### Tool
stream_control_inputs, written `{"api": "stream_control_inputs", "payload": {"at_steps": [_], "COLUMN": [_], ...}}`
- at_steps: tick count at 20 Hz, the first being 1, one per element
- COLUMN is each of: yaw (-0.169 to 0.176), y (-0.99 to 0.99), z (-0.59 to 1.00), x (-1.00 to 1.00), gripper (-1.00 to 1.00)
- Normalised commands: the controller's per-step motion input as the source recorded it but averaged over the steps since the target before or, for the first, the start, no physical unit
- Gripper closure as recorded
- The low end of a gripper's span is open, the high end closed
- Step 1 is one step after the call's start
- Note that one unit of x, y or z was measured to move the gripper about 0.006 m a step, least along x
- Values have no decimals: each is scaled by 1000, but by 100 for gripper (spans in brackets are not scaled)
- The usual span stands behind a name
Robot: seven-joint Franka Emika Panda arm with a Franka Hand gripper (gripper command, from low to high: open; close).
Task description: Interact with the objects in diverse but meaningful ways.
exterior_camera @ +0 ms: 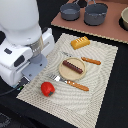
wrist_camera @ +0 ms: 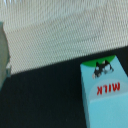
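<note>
Nearest us in the wrist view lies the milk carton (wrist_camera: 102, 92), pale blue, on the dark surface just off the woven mat (wrist_camera: 60, 30). The jaws stand open. If the carton is our target, we should centre over it and square to its sides before descending (it looks light and apt to slide). Farther off, in the exterior view, sit the tomato (exterior_camera: 47, 89), then the sausage (exterior_camera: 73, 66) on the plate (exterior_camera: 63, 71), then the bread block (exterior_camera: 80, 43).
</note>
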Motion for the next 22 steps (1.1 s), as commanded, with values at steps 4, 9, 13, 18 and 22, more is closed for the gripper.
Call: {"api": "stream_control_inputs", "payload": {"at_steps": [4, 9, 13, 18, 22], "yaw": [2, -3, 0, 14, 60], "y": [-472, -837, -644, -346, 76], "z": [0, 278, 126, -2, 113], "x": [-767, -243, -246, -279, -108], "gripper": [-100, -100, -100, -100, -100]}}
